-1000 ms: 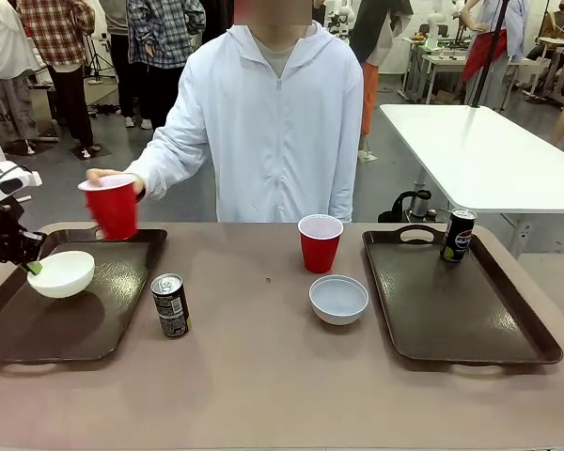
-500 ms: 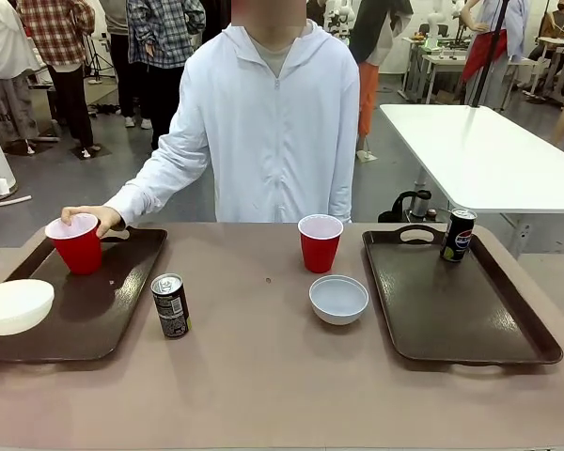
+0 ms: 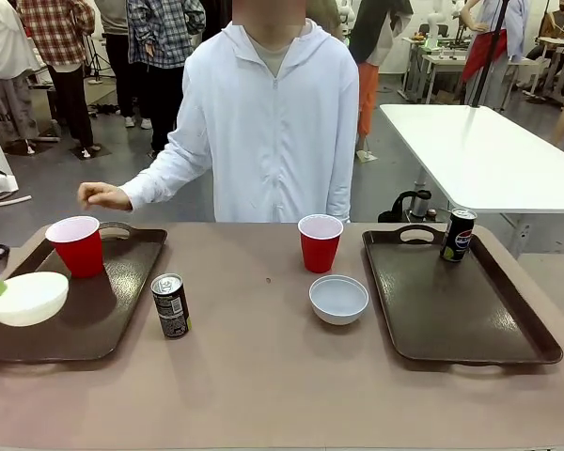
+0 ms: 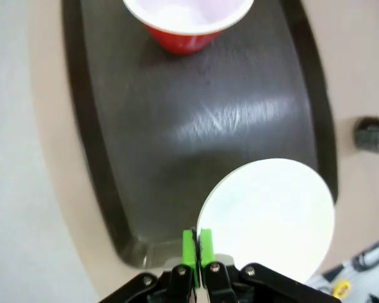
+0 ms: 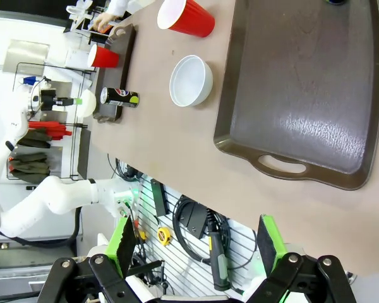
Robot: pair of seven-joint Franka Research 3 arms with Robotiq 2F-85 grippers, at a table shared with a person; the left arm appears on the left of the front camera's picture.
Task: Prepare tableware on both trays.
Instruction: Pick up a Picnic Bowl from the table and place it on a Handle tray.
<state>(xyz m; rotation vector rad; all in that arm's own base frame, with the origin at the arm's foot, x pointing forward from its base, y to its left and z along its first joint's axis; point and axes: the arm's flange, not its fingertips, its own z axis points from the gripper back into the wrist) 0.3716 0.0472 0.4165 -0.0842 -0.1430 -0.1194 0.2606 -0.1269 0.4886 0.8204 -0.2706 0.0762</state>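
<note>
Left hand [image 4: 197, 245] is shut on the rim of the white bowl [image 3: 25, 298], over the left tray [image 3: 113, 301]. A red cup [image 3: 76, 246] has just been set on that tray by the person, so the bowl is next to be lowered. Right hand [image 5: 196, 243] is open, empty.

Left claw [image 4: 197, 243]: black links, silver screws [image 4: 213, 269], bright green pads [image 4: 188, 245]. Right claw [image 5: 196, 246] alike, black with green pads. Smooth white arm [image 5: 57, 194] casing. On the person [image 3: 274, 113], white zipped hooded jacket [image 3: 235, 141], long sleeves [image 3: 174, 169], grey top [image 3: 273, 54] beneath.
</note>
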